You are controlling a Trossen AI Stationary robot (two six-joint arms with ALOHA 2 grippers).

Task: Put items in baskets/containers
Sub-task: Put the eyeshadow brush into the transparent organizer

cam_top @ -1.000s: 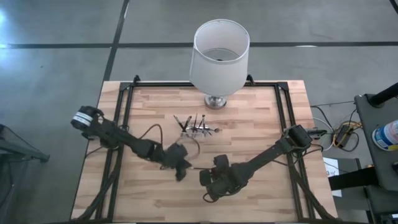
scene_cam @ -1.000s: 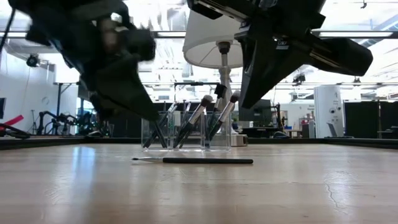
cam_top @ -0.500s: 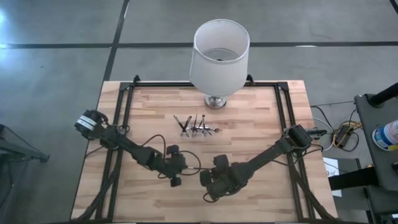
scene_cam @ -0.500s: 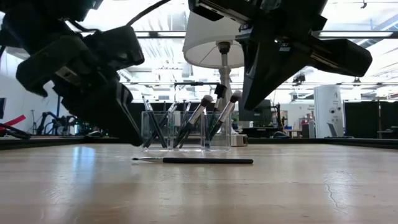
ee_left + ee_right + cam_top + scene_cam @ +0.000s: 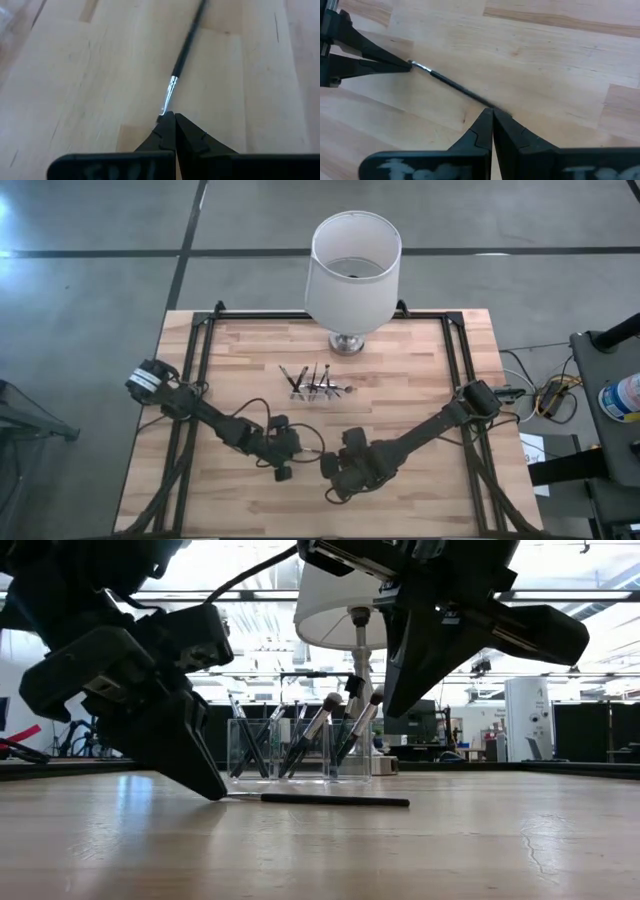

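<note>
As the left arm swung down from its raised pose of a second before, the left gripper (image 5: pixel 205 785) came to the counter (image 5: pixel 420 390) with its fingers pressed together, their tips touching the metallic end of the loose brush (image 5: pixel 320 800) that lay flat on the wood. The right gripper (image 5: pixel 492 114) had stayed put above the brush's other end, likewise pressed together and holding nothing. By my reading, that brush was the last item outside the clear holder (image 5: pixel 300 755), which stood farther back near the lamp (image 5: pixel 352 270) with the other brushes (image 5: pixel 318 725) upright in it. The left gripper would have to spread before it could pinch the brush. No legible brand or writing showed; marks on the wrist housings were too blurred to read.
</note>
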